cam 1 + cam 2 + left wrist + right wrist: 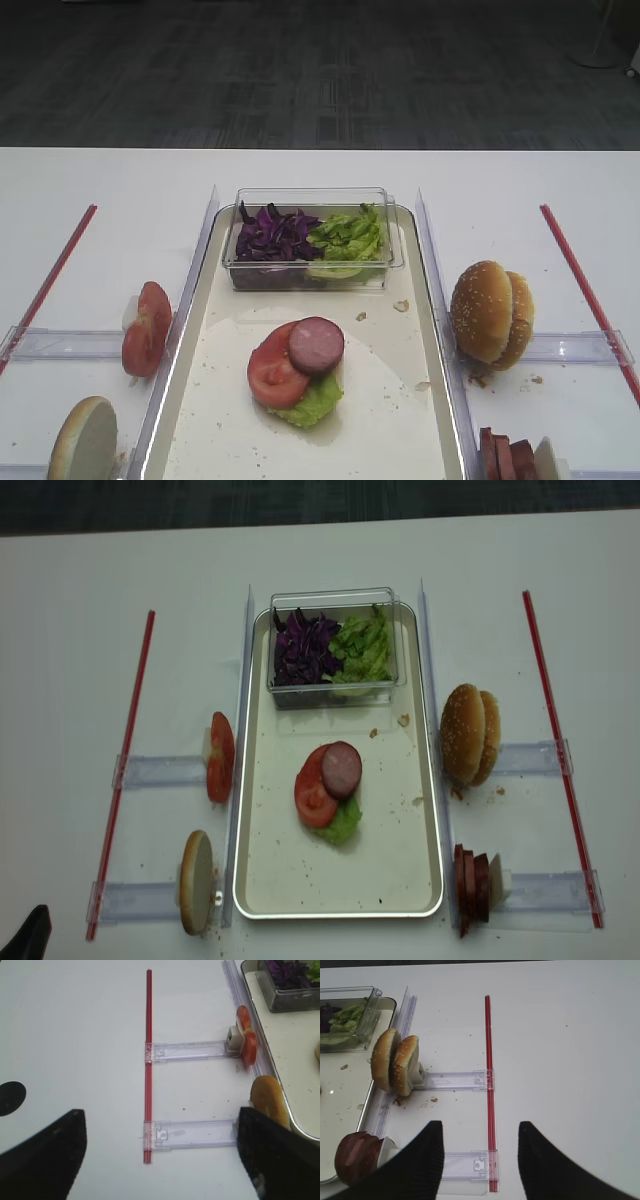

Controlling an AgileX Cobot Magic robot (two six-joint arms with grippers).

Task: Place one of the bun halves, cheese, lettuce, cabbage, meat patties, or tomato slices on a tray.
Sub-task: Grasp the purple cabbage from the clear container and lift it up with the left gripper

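Tray [262, 880] | high views: stacked food | wrist views: both grippers empty

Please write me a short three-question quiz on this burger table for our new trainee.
1. True or false: the meat patty on the tray lies partly on a tomato slice.
2. Which fills the left half of the clear tub: A lettuce, B purple cabbage, C cheese?
3. Name the leaf under that tomato slice.

Key: 1 true; 2 B; 3 lettuce.
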